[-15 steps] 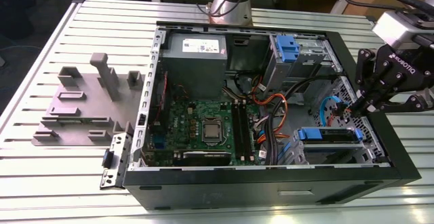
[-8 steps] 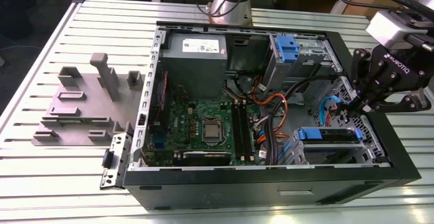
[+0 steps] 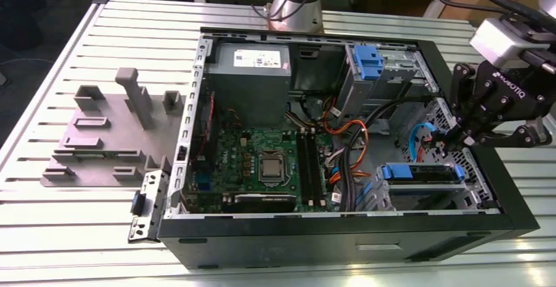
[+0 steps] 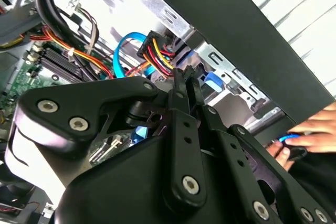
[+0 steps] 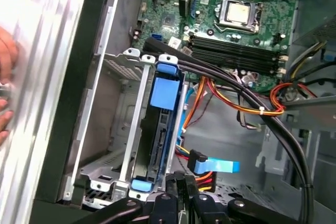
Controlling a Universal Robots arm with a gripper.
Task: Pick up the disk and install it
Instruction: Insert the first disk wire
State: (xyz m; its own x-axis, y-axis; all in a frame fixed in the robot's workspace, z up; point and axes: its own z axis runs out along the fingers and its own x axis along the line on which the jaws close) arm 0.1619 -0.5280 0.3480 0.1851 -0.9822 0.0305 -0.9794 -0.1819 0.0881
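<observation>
The claw point(image 3: 460, 140), fingers together and empty, hovers beside the half-hidden disk point(image 5: 160, 129) in its bay.

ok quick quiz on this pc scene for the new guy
1. True or false: the disk lies outside the case.
2. Where is the hand in the exterior view? A) at the case's left edge B) at the case's right edge C) over the middle of the board
3. Fill in: the disk's carrier is coloured ____.

Key: 1 false, it sits inside the case. 2 B. 3 blue.
</observation>
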